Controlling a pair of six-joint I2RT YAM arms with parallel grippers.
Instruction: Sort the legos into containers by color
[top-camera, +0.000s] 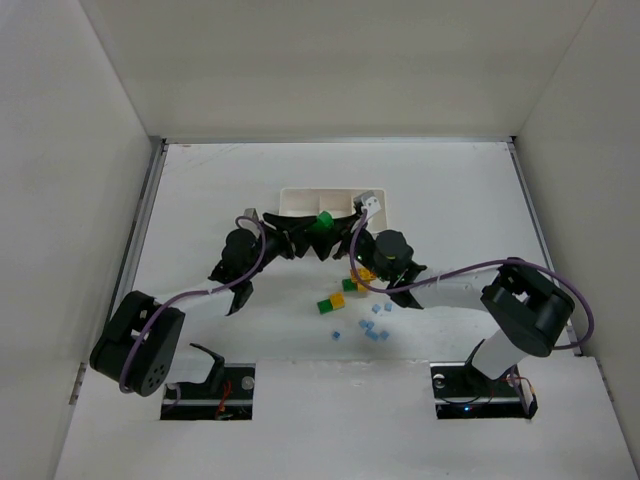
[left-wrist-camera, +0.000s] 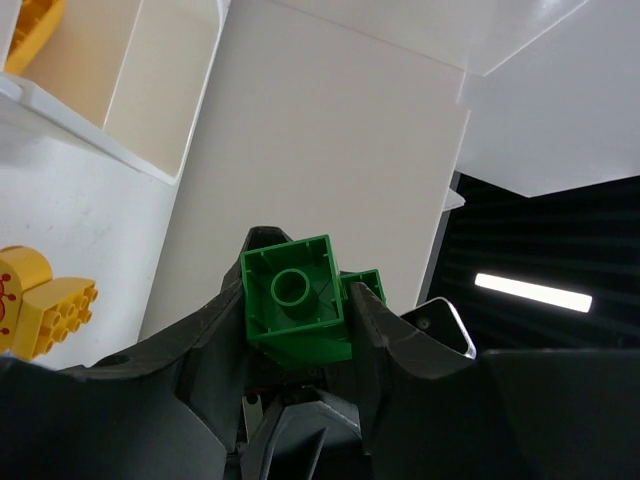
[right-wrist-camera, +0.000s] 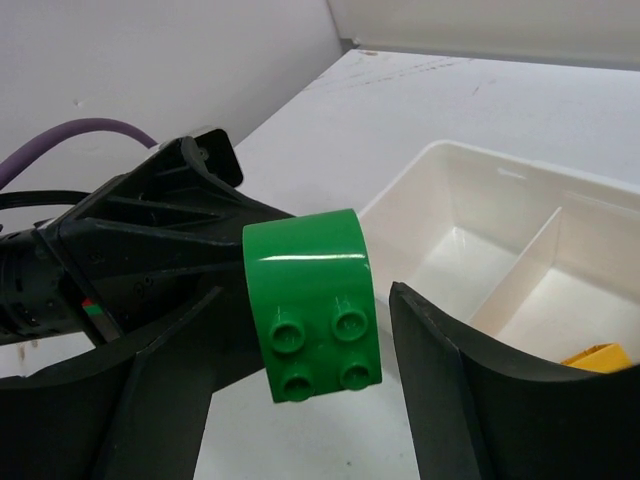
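Clamping green lego (left-wrist-camera: 293, 300), left gripper (left-wrist-camera: 300, 322) is hovering at lower edge of tray (top-camera: 300, 192), centre of top view; right gripper (right-wrist-camera: 305, 340) is bracketing same brick, jaws apart, not touching. Risk: mistimed release during handover sending brick tumbling into wrong compartment

A glossy bright green is being shown by the lego (right-wrist-camera: 312, 300) caught in the black left gripper (left-wrist-camera: 305, 282) — the same green is being carried across its hollow underside. Plain white is being shown by the tray (right-wrist-camera: 470, 170) and the table (top-camera: 450, 200). Yellow-orange is being displayed by a brick (right-wrist-camera: 600, 357) in one compartment. A yellow piece (left-wrist-camera: 45, 300) is being seen with red markings, light blue by the small bricks (top-camera: 372, 330) lying nearest — purple by a cable (right-wrist-camera: 95, 128).
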